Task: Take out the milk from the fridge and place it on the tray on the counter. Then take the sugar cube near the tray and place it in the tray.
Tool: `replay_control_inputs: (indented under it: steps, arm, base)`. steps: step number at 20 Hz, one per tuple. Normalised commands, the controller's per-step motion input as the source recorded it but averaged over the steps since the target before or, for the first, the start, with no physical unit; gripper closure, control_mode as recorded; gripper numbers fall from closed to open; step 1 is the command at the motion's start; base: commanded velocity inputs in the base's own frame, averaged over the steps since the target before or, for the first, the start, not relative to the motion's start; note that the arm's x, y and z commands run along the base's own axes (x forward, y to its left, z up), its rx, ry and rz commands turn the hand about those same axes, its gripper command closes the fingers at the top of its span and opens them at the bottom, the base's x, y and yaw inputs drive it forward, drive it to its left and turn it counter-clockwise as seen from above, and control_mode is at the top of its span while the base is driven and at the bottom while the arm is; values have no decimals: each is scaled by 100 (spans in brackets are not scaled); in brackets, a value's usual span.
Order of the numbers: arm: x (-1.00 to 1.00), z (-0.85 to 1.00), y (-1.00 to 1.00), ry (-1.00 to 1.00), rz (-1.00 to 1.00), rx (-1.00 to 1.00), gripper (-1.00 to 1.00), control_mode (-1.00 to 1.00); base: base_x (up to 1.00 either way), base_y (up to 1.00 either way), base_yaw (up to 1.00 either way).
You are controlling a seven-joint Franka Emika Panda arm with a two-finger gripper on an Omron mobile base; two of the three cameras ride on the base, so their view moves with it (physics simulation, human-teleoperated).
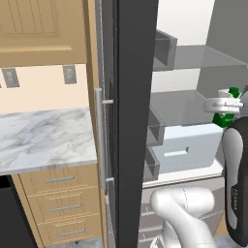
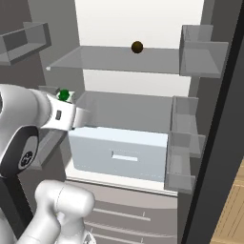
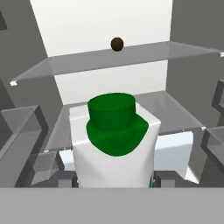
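Milk [image 3: 114,148] is seen close up in the hand view, upright between the two finger tips [image 3: 65,178], a white carton body with a green cap on top. The gripper [image 3: 114,179] is set around the carton's middle, a tip just beside each side; the carton is held clear of the shelf. In the left base view the green of the milk [image 1: 227,118] shows at the hand, at the right of the open fridge [image 1: 135,121], over the pale drawer [image 1: 189,147]. In the right base view the cap [image 2: 64,95] is just beyond the wrist, at the left of the middle shelf [image 2: 128,109].

The step in hand is judged to be the taking of the milk. The carton has already been pulled off the shelf. The carton is best kept upright and carried on toward the counter, away from the upper shelf [image 2: 114,58], where a small dark ball [image 2: 137,46] sits. The door bins [image 2: 183,143] on the right should be given room. The counter [image 1: 43,138] lies to the left, beyond the door [image 1: 131,97], so that edge must be cleared.
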Motion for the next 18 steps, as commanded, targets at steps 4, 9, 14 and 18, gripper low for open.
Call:
replay_control_inputs:
  steps: [4, 9, 14, 18]
  arm:
    - [-3, -57, 11, 0, 0, 12, 100, -100]
    - [-4, -49, 17, 0, 0, 12, 100, -100]
    - [-3, -33, 20, 0, 0, 9, 100, 100]
    - [0, 0, 0, 0, 0, 0, 100, 100]
  base:
    - [0, 0, 0]
    - [0, 0, 0]
    - [-12, 5, 0]
    - [-100, 13, 0]
